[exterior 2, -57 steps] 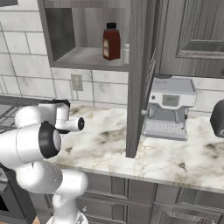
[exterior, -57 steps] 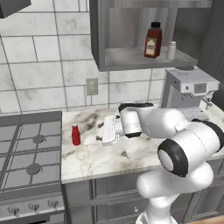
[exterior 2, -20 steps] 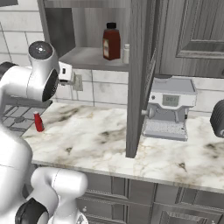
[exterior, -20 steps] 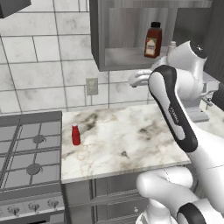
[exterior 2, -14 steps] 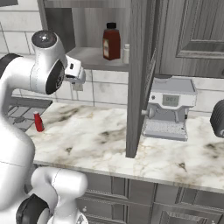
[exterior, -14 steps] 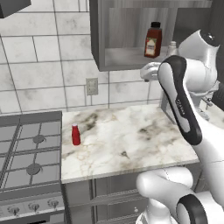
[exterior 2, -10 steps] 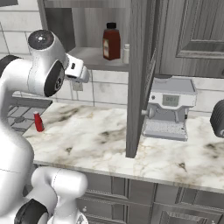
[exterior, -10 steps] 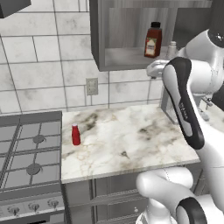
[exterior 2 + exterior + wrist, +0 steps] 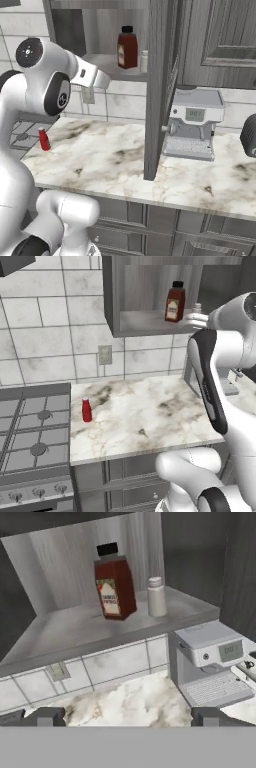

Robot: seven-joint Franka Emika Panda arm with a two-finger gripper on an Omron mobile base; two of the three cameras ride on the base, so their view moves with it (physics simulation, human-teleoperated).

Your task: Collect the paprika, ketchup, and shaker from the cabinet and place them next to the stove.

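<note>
The paprika (image 9: 175, 302) (image 9: 127, 47) (image 9: 115, 584), a dark reddish-brown bottle with a black cap, stands on the shelf of the open grey cabinet (image 9: 145, 321) (image 9: 100, 62) (image 9: 75, 627). Beside it is the small pale shaker (image 9: 197, 307) (image 9: 144, 61) (image 9: 156, 597). The red ketchup (image 9: 86, 410) (image 9: 44, 139) stands upright on the marble counter, close to the stove (image 9: 30, 431). My gripper (image 9: 192, 320) (image 9: 102, 80) (image 9: 127, 717) hangs open and empty at shelf height, in front of the cabinet and a short way from the paprika.
A grey coffee machine (image 9: 192, 125) (image 9: 210, 662) sits on the counter right of the cabinet. The cabinet's tall side panel (image 9: 157, 90) reaches down to the counter. A wall outlet (image 9: 105, 354) lies below the shelf. A dark round object (image 9: 249, 135) is at the far right.
The arm has risen from the counter near the ketchup to shelf height and swung toward the paprika. The ketchup has stayed by the stove. The gripper stays open.
</note>
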